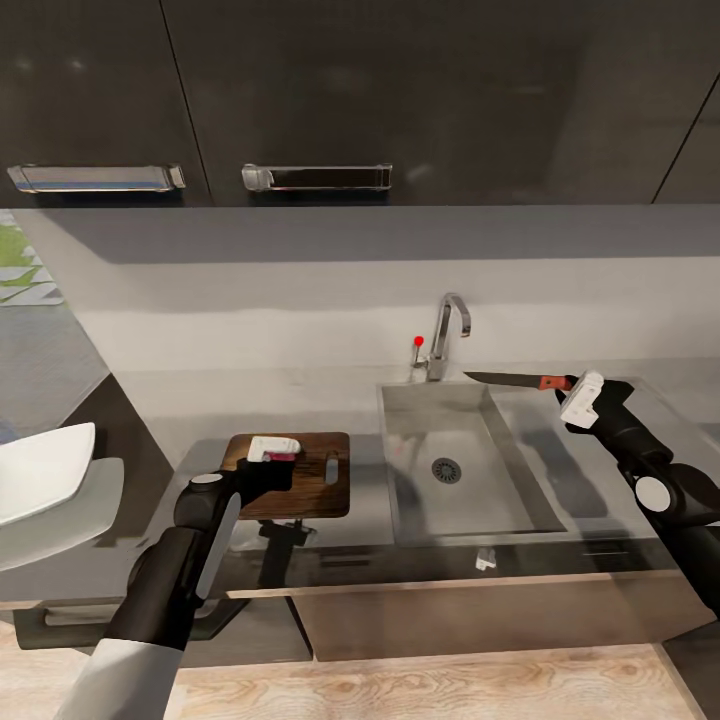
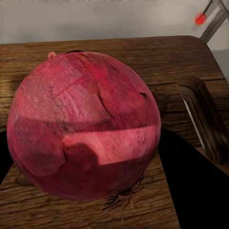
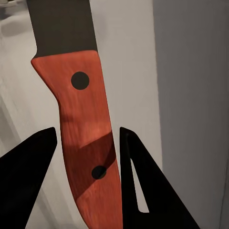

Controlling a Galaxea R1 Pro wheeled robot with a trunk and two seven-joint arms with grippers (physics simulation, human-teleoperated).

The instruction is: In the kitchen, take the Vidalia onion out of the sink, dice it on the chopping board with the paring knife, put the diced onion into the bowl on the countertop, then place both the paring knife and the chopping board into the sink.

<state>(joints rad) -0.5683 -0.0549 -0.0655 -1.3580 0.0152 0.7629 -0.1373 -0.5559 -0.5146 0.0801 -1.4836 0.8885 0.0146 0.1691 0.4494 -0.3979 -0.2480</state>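
Dark brown wood, the rectangular chopping board [image 1: 300,472] with its slot handle lies on the glossy grey countertop [image 1: 200,410] at lower left of centre in the head view, just beside the left wall of the grey steel sink [image 1: 455,470]. On the board sits the round, red-purple-skinned onion [image 2: 83,124]; in the left wrist view it is pressed between the dark fingers [image 2: 191,186] of the left gripper [image 1: 272,450], which is closed around it, and the wood grain and handle slot show behind it. The white-tipped left gripper rests over the board's upper left part in the head view, with only a sliver of the onion's red visible under it. Right of centre, the right gripper [image 1: 578,392] holds the paring knife [image 1: 515,380] by its red handle above the sink's back right edge; its dark narrow blade points left toward the chrome tap [image 1: 448,335] with the red-tipped lever. In the right wrist view the two black fingers [image 3: 28,162] clamp the riveted red handle [image 3: 86,143] from both sides. The basin shows its round dark drain hole [image 1: 446,470]. At the far left edge of the head view stands the shallow white bowl [image 1: 40,470] with flared sides, well apart from the board.
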